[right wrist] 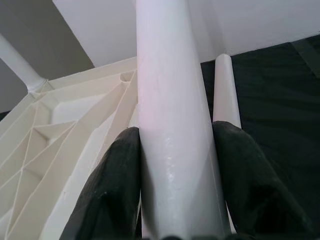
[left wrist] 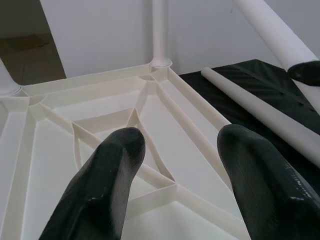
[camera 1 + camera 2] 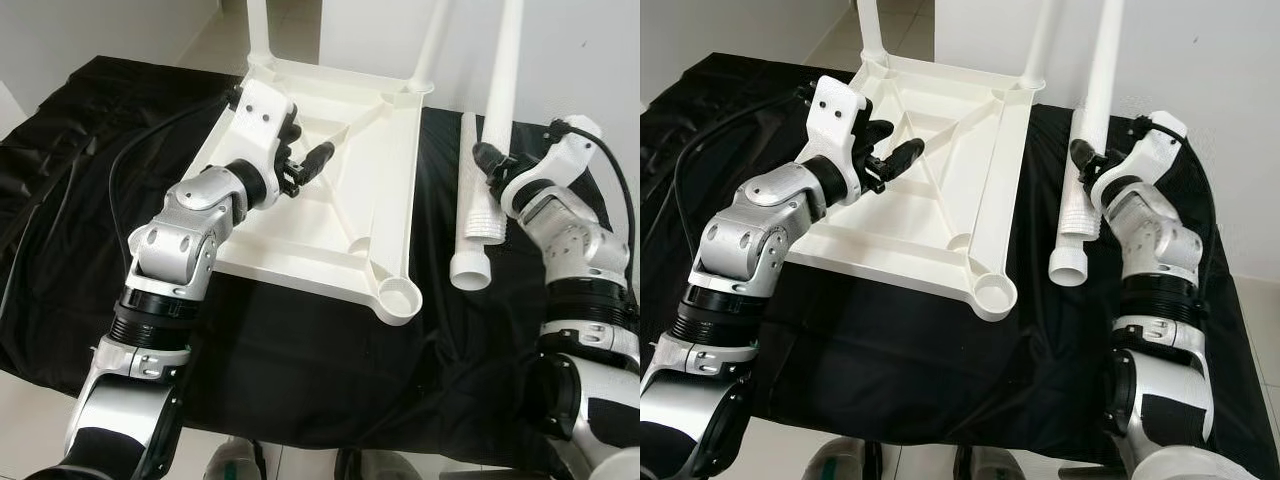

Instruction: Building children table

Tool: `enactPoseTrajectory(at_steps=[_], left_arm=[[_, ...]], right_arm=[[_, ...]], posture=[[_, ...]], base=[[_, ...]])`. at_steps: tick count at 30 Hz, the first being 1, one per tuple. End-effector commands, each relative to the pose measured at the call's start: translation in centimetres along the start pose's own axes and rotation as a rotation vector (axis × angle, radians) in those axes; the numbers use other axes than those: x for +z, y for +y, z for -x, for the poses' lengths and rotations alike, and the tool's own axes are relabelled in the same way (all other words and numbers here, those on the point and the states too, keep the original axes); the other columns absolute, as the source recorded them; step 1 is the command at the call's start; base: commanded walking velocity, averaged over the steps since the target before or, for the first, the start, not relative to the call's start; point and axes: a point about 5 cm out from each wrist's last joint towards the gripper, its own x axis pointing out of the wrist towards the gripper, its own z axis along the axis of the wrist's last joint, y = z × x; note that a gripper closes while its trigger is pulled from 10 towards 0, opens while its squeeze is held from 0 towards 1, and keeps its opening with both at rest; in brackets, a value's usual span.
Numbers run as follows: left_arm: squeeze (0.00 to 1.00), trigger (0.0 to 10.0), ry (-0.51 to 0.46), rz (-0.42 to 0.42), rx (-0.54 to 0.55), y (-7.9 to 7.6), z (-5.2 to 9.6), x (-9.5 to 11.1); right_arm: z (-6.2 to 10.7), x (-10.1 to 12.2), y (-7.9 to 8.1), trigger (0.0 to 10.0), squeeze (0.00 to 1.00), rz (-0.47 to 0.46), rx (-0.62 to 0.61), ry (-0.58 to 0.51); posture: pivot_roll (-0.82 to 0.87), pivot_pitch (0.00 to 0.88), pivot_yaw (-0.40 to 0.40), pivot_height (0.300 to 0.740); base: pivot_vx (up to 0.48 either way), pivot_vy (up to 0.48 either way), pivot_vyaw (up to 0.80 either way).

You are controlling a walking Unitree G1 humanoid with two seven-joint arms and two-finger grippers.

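Best done by lifting the held white plastic tube leg [image 3: 500,95] clear, swinging its lower end over the empty round socket [image 3: 401,296] at the near corner of the upturned white ribbed plastic tabletop [image 3: 330,190], then lowering it straight and pressing or twisting home. Worth keeping the leg plumb, since a tilted entry would likely jam in the socket. Steadying the tabletop with the other arm looks sensible.

Right pincer [image 1: 175,165]: clamped on the leg, one black finger on each side of the tube, elbow bent, wrist raised. Just beside it, toward the tabletop, a second loose white tube with a smooth end [image 3: 472,235] flat on the black cloth-covered counter [image 3: 300,350].

Left pincer [image 3: 308,165]: fingers spread apart, holding nothing, hovering low over the ribbed underside near its middle, forearm reaching up and inward, elbow bent sharply.

Beyond both pincers, two legs [image 3: 258,30] already upright in the far corner sockets. Roughly halfway along, by that count.
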Motion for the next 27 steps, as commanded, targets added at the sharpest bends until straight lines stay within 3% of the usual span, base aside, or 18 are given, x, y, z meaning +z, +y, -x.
enactPoseTrajectory(at_steps=[1,2,3,10,14,15,16,19,23,27], left_arm=[[0.00,10.0,-0.010,0.008,-0.105,-0.7,-0.2,0.5],[0.15,10.0,-0.014,0.015,-0.113,-0.8,-0.3,0.5],[1.00,10.0,-0.021,0.044,-0.131,-1.0,-0.3,0.6],[1.00,10.0,-0.042,0.082,-0.174,-1.3,-0.5,1.1],[1.00,10.0,-0.063,0.150,-0.267,-1.9,-0.5,1.6],[0.75,10.0,-0.067,0.159,-0.289,-2.2,-0.5,1.7],[0.00,10.0,-0.071,0.180,-0.329,-2.6,-0.5,1.9],[0.00,10.0,-0.091,0.201,-0.371,-3.0,-0.5,2.4],[0.00,10.0,-0.129,0.362,-0.449,-3.4,-0.8,3.4],[0.00,10.0,-0.170,0.443,-0.515,-3.4,-0.8,4.6]], right_arm=[[0.1,0.5,0.2,10.0,0.00,0.038,-0.005,-0.051],[0.2,0.7,0.3,10.0,0.00,0.055,-0.016,-0.084],[0.3,0.9,0.4,10.0,0.00,0.058,-0.021,-0.126],[1.2,1.0,1.2,10.0,0.00,0.004,0.066,-0.237],[2.0,1.0,2.6,10.0,0.00,-0.026,0.210,-0.318],[2.2,0.9,2.9,10.0,0.00,-0.054,0.242,-0.325],[2.4,0.7,3.4,10.0,0.00,-0.066,0.282,-0.337],[2.6,0.5,4.0,10.0,0.00,-0.051,0.332,-0.344],[3.1,0.0,5.4,10.0,0.00,-0.041,0.451,-0.360],[3.4,-0.1,6.2,10.0,0.00,-0.034,0.509,-0.378]], posture=[[0.01,0.035,-0.035,0.740],[0.00,0.035,-0.028,0.740],[0.00,0.035,-0.021,0.740],[-0.01,0.034,-0.006,0.740],[-0.02,0.032,0.001,0.740],[-0.02,0.032,0.001,0.740],[-0.02,0.032,0.001,0.740],[-0.02,0.031,0.004,0.740],[-0.01,0.022,0.008,0.740],[-0.01,0.016,0.009,0.740]], base=[[0.000,0.000,0.00],[0.000,0.000,0.00],[0.000,0.000,0.00],[0.000,0.000,0.00],[0.000,0.000,0.00],[0.000,0.000,0.00],[0.000,0.000,0.00],[0.000,0.000,0.00],[0.000,0.000,0.00],[0.000,0.000,0.00]])
